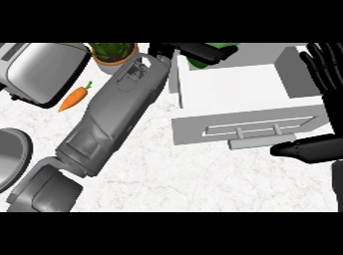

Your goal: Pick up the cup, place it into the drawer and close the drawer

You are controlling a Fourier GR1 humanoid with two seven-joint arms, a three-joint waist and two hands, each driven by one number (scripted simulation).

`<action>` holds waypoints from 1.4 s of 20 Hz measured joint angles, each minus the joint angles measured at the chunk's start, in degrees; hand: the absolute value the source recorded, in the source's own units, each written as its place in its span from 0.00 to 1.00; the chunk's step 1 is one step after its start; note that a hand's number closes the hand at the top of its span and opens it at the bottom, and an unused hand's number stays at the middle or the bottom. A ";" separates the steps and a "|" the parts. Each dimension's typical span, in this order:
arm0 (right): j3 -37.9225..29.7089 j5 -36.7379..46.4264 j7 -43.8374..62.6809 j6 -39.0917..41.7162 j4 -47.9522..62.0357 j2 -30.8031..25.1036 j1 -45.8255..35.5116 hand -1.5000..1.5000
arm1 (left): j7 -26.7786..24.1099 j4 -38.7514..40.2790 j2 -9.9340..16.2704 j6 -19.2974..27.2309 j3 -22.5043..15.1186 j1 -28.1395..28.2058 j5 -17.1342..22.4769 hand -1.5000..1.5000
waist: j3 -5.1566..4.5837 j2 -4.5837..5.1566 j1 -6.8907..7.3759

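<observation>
Head view: left hand (196, 51) curls around the green cup (220, 48) over the open drawer (241, 84); right hand (336, 99) rests open.

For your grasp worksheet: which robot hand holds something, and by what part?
The left robot hand curls round a green cup over the open drawer; the held part is hidden.

A toaster (35, 69) stands at the counter's (204, 174) far left, a carrot (74, 98) just beside it, a potted plant (114, 54) behind.
</observation>
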 measured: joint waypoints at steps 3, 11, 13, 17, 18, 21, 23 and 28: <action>0.40 -0.16 0.39 0.12 0.27 0.03 -1.15 0.00 | 1.94 3.05 -0.01 -1.88 -3.00 -0.79 0.80 1.00 | 0.01 0.33 -1.11; 2.34 -0.47 -0.67 1.74 1.11 0.52 -2.70 0.00 | 3.20 5.34 -0.01 -4.22 -9.84 0.99 3.26 0.00 | 0.03 1.16 -4.80; 2.76 -0.97 -0.72 2.34 1.45 0.58 -3.70 0.00 | 1.56 4.66 -0.01 -4.24 -10.10 2.18 4.80 0.00 | 0.00 1.46 -5.36; 4.74 -4.61 -0.45 6.05 2.15 1.19 -4.66 1.00 | -0.90 3.05 -0.01 -4.40 -9.42 3.26 8.76 0.00 | -0.02 1.79 -6.15; 5.61 -5.56 -0.35 7.44 2.20 1.19 -5.08 1.00 | -1.85 2.46 0.00 -4.77 -9.16 3.65 9.86 0.00 | -0.04 1.87 -6.30; 8.42 -8.57 0.14 12.04 2.14 1.02 -5.18 1.00 | -4.74 0.68 0.00 -5.91 -8.03 3.87 13.12 0.00 | -0.09 1.67 -5.93; 10.34 -10.21 1.29 15.25 2.40 0.19 -4.83 1.00 | -6.53 -0.19 -0.01 -5.71 -7.39 3.60 15.12 0.00 | -0.10 1.47 -5.61; 15.19 -8.10 5.06 22.46 1.45 -5.47 -3.09 0.00 | -10.41 -0.79 0.00 -3.77 -6.24 3.69 18.89 0.00 | -0.13 0.64 -3.64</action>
